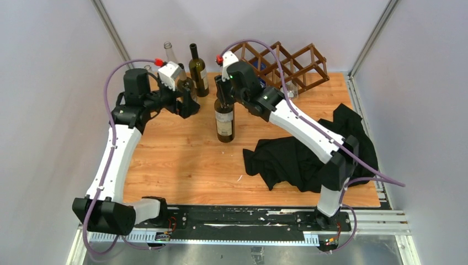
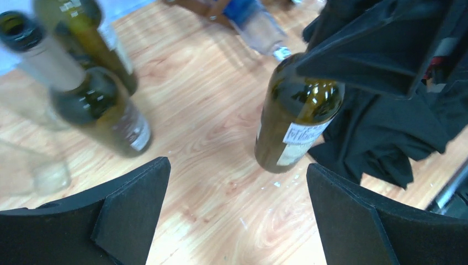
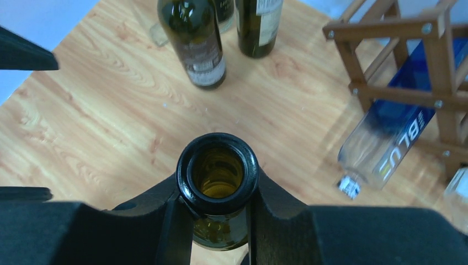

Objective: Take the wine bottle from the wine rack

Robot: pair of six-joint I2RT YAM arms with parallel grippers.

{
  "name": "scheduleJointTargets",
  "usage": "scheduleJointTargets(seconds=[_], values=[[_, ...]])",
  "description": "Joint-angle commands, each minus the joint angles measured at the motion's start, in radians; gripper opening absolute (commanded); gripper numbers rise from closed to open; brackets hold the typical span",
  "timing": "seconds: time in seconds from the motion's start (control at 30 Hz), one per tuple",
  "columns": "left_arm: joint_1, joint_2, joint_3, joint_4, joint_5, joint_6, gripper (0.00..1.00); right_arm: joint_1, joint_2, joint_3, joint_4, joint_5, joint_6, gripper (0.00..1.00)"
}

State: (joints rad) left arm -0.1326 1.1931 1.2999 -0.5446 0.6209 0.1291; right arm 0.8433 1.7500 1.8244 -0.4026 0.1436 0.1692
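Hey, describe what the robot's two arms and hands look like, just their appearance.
The left arm and right arm match: white shells between black joints, with a purple cable looping along each. A small red cap sits near each wrist. The left hand and right hand have broad, matte black, wedge-shaped fingers.

Bright, even light from above; shadows soft, short. Left wrist view: green bottles [image 2: 99, 110] at upper left blurred, table [image 2: 209, 143] grain sharper. Right wrist view crisp on brown bottle [image 3: 217, 174]; blue bottle [image 3: 392, 138] glary, hazy. Black cloth [image 1: 292, 160] detail lost.
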Motion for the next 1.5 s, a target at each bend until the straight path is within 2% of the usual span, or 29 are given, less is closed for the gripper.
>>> scheduleJointTargets(seconds=[0.0,0.3,0.5,0.63,0.87,0.93,0.97,1.03,1.07,1.1,1.27,1.47], values=[[0.093,0.028,0.074,-0.111,-0.018,-0.022,1.00,-0.034,0.100,0.186,0.111,0.010,-0.092,0.00],[0.129,0.081,0.130,-0.163,-0.128,-0.040,1.00,-0.103,0.348,0.421,0.220,-0.003,-0.102,0.00],[0.129,0.091,0.113,-0.149,-0.137,-0.045,1.00,-0.125,0.423,0.434,0.331,-0.023,-0.094,0.00],[0.129,0.096,0.096,-0.139,-0.127,-0.038,1.00,-0.125,0.479,0.477,0.337,-0.032,-0.113,0.00],[0.129,0.109,0.100,-0.131,-0.129,-0.028,1.00,-0.125,0.473,0.407,0.421,-0.048,-0.140,0.01],[0.129,0.109,0.102,-0.129,-0.130,-0.025,1.00,-0.124,0.466,0.394,0.413,-0.063,-0.151,0.13],[0.129,0.109,0.105,-0.128,-0.131,-0.023,1.00,-0.123,0.459,0.379,0.410,-0.064,-0.154,0.33],[0.129,0.107,0.105,-0.123,-0.137,-0.020,1.00,-0.120,0.442,0.360,0.406,-0.058,-0.152,0.58],[0.129,0.106,0.106,-0.123,-0.137,-0.017,1.00,-0.119,0.432,0.354,0.376,-0.058,-0.151,0.75],[0.129,0.105,0.105,-0.122,-0.135,-0.015,1.00,-0.118,0.422,0.350,0.352,-0.050,-0.152,0.85],[0.129,0.100,0.092,-0.114,-0.126,-0.015,1.00,-0.109,0.345,0.308,0.282,0.007,-0.160,0.89],[0.129,0.109,0.094,-0.115,-0.123,-0.017,1.00,-0.118,0.166,0.145,0.276,0.025,-0.139,0.92]])
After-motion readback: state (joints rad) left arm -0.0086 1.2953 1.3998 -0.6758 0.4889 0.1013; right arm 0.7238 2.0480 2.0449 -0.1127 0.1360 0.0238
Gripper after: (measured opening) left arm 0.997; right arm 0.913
